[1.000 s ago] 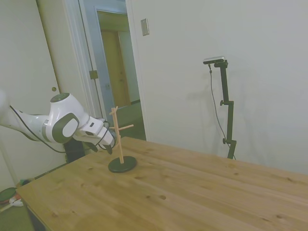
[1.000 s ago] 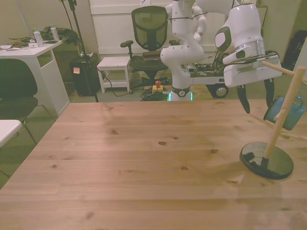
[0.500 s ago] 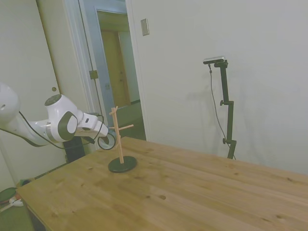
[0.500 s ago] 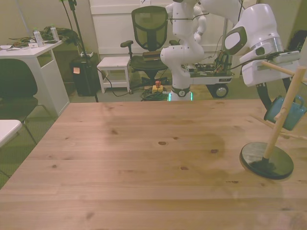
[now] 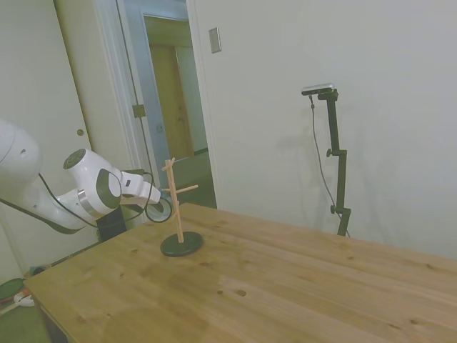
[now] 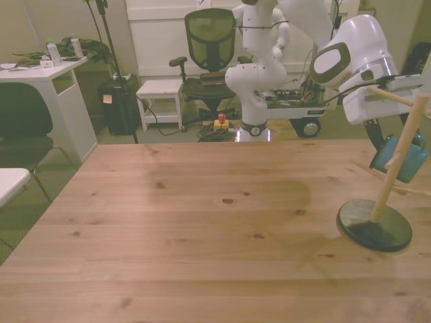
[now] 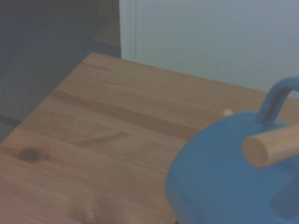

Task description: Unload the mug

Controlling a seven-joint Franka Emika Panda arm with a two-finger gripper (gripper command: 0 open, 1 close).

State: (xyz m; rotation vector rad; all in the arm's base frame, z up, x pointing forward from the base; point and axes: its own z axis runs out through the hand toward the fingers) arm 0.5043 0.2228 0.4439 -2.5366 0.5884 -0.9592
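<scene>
The light-blue mug (image 6: 403,161) hangs by its handle on a peg of the wooden branched stand (image 6: 396,161), near the table's edge at the front view's right. In the side view the mug (image 5: 161,209) shows as a dark ring just left of the stand's post (image 5: 177,211). My gripper (image 6: 388,140) is open and reaches in slanting down at the mug's height; one dark finger (image 6: 373,134) shows beside the mug and the other is hidden behind it. Nothing is held. The wrist view shows the blue mug (image 7: 219,182) very close, with a peg end (image 7: 268,147) across it.
The stand's dark round base (image 6: 374,227) rests on the wooden table (image 6: 202,222). Behind the table are an office chair (image 6: 210,47), a white stool (image 6: 160,91) and a white desk (image 6: 40,81). A doorway (image 5: 171,107) lies behind the arm in the side view.
The arm has swung toward the stand. The hand has turned a little and now slants down, and the gripper has closed in on the hanging mug. The mug has not moved.
</scene>
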